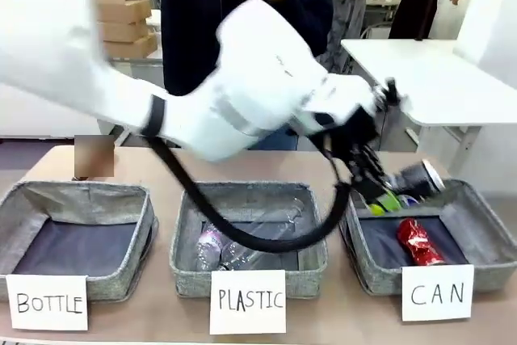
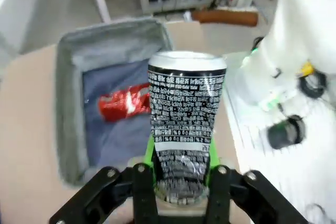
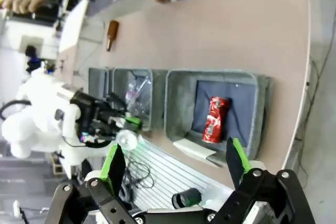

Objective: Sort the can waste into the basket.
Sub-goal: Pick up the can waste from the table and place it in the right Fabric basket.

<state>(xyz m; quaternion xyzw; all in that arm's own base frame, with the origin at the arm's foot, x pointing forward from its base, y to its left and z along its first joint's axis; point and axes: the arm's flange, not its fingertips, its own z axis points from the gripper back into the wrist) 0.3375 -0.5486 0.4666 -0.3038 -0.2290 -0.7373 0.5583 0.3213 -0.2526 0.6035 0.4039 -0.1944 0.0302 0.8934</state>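
My left gripper (image 1: 381, 198) reaches across from the left and is shut on the silver can with dark print (image 1: 418, 178), holding it tilted above the far left edge of the grey basket (image 1: 488, 258) marked "CAN". The shiny red can (image 1: 418, 242) lies inside that basket. In the left wrist view the held can (image 2: 186, 114) stands between the green pads of the left gripper (image 2: 181, 187), with the red can (image 2: 125, 103) in the basket (image 2: 69, 129) beyond. My right gripper (image 3: 176, 163) hangs open high off to the near side of the basket (image 3: 180, 109).
The "PLASTIC" basket (image 1: 187, 258) in the middle holds clear bottles (image 1: 242, 240). The "BOTTLE" basket (image 1: 129, 240) stands at the left. A brown bottle (image 3: 112, 34) lies on the table's far side. A person (image 1: 202, 6) stands across the table.
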